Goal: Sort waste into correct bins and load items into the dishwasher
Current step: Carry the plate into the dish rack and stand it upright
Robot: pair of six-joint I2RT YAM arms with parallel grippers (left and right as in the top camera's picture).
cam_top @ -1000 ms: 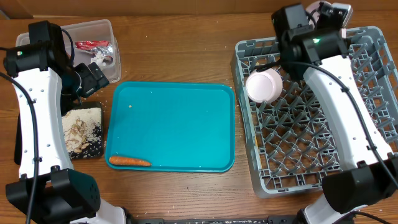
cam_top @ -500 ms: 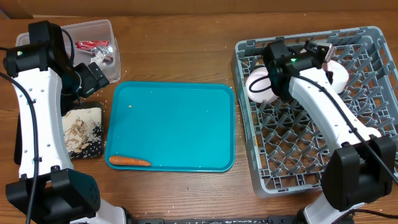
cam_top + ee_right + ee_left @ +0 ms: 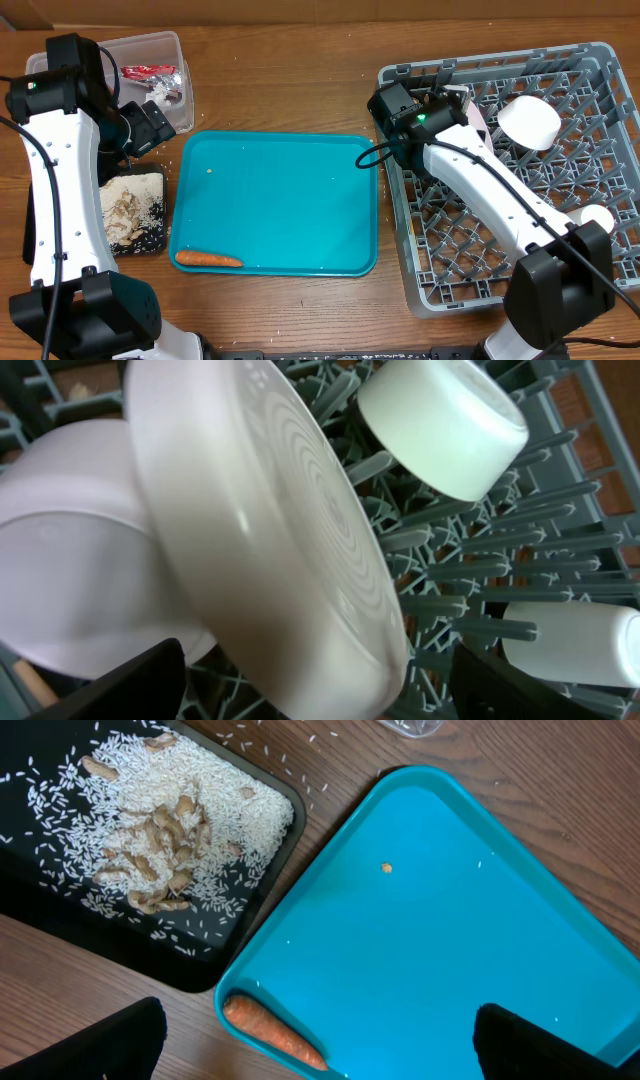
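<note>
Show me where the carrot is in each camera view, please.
Overhead: the carrot lies at the lower left, in the near-left corner of the teal tray.
Left wrist: the carrot is at the bottom edge, left of centre, in a tray corner.
Right wrist: not in it.
Shared landmark: the teal tray, in the overhead and left wrist views only.
</note>
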